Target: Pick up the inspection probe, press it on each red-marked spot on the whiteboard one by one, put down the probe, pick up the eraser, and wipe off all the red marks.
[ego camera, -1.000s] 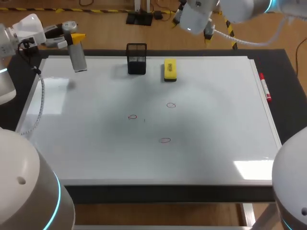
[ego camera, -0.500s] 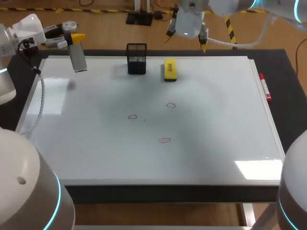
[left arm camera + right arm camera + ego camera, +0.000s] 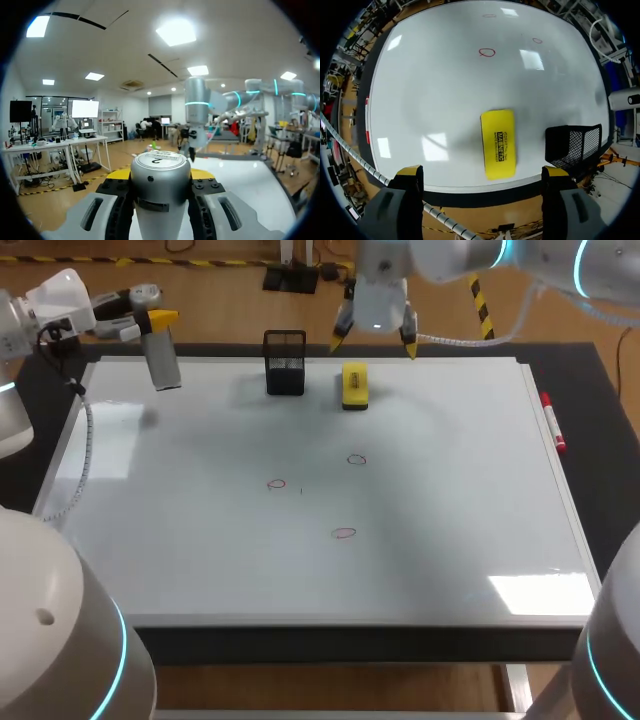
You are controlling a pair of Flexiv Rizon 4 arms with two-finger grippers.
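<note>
- The left gripper (image 3: 150, 320) hangs over the far left corner of the whiteboard (image 3: 450, 490), and its fingers are clamped on the probe (image 3: 163, 360).
- The probe is a silver cylinder that hangs nearly upright from the gripper, clear of the board. In the left wrist view the probe (image 3: 160, 192) fills the gap between the left gripper's (image 3: 160, 176) two fingers, which press on it from both sides.
- A round label (image 3: 161, 158) with print covers the probe's end cap.
- A black mesh basket (image 3: 285, 363) stands on the board near its far edge, just left of the eraser (image 3: 354, 384).
- Three red marks are drawn in mid-board: one on the left (image 3: 277, 484), one nearer the front (image 3: 344, 533) and one further back (image 3: 357, 460).
- The eraser is a yellow block that lies flat on the board near the far edge. There is black print along its top face.
- The right gripper (image 3: 375, 338) is raised over the far edge of the board, just behind the eraser, with its fingers spread wide.
- In the right wrist view the eraser (image 3: 498, 143) lies under the right gripper (image 3: 482, 171), in line with the gap between the fingers. Neither finger touches it, and the basket (image 3: 572, 145) is beside it.
- A red marker pen (image 3: 553, 423) lies along the board's right edge.
</note>
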